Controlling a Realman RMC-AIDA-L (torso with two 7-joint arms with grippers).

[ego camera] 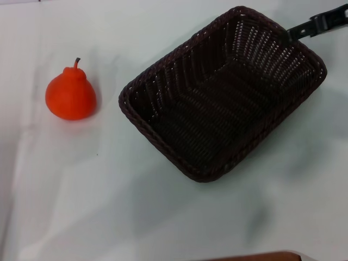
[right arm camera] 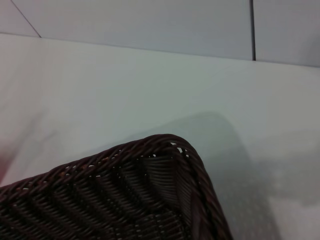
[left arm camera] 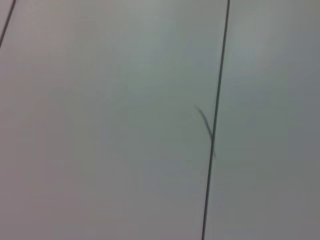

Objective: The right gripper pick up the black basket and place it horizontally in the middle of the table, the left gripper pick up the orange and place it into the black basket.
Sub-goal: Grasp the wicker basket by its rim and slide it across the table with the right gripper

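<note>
Pale table [ego camera: 109, 206] bears black basket [ego camera: 223, 98], orange [ego camera: 70, 95]; right gripper [ego camera: 318, 24] fingers' state unclear.

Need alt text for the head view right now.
A dark woven basket, empty, sits angled on the white table, the right claw at its far right rim. An orange fruit stands apart on its left.

The place looks like a bare robot test bench rather than a home: a plain white table [ego camera: 109, 206] fills the head view, pale seamed wall panels [right arm camera: 150, 25] rise behind it, and a black robot arm [ego camera: 318, 24] reaches in.
</note>
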